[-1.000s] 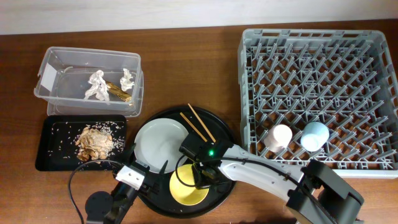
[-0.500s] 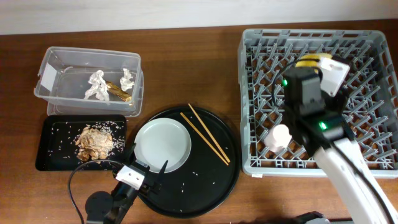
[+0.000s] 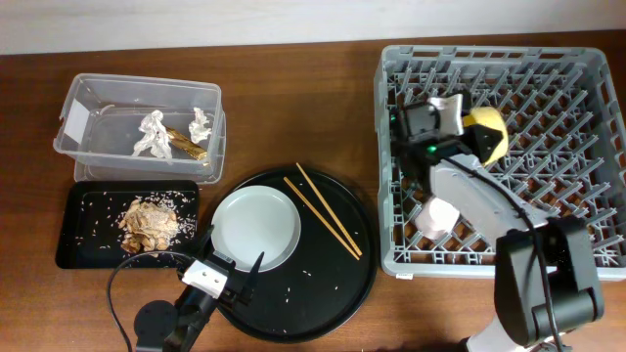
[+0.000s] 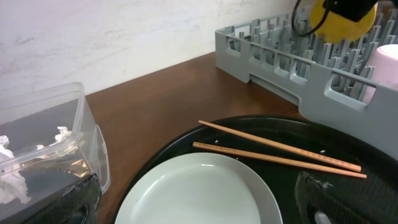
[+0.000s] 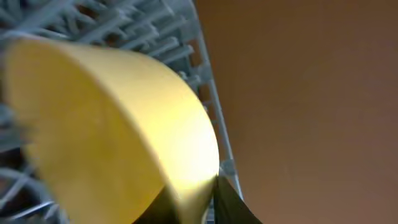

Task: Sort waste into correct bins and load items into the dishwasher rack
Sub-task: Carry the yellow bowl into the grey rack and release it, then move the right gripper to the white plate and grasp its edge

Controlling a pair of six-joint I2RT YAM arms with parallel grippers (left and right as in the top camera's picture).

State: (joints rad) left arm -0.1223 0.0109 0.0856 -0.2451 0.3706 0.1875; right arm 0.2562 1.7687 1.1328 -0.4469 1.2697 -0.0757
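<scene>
My right gripper (image 3: 464, 121) is shut on the rim of the yellow bowl (image 3: 489, 135) and holds it tilted on edge over the grey dishwasher rack (image 3: 577, 117). In the right wrist view the fingers (image 5: 202, 198) pinch the bowl's rim (image 5: 106, 124). The pink cup (image 3: 437, 215) stands in the rack; the blue cup is hidden under my right arm. The pale plate (image 3: 256, 227) and the chopsticks (image 3: 323, 210) lie on the round black tray (image 3: 323, 288). My left gripper (image 3: 227, 284) is open and empty at the plate's near edge (image 4: 199, 193).
The clear tub (image 3: 88, 98) holds white paper scraps (image 3: 152, 137) and the golden wrapper (image 3: 186, 145). The shallow black tray (image 3: 83, 244) holds the food lump (image 3: 149, 223) and rice grains. Loose grains lie on the round tray.
My right arm lifted the yellow bowl off the round tray and carried it over the rack, then shifted left with the bowl tipped on edge. The left arm has not moved.
</scene>
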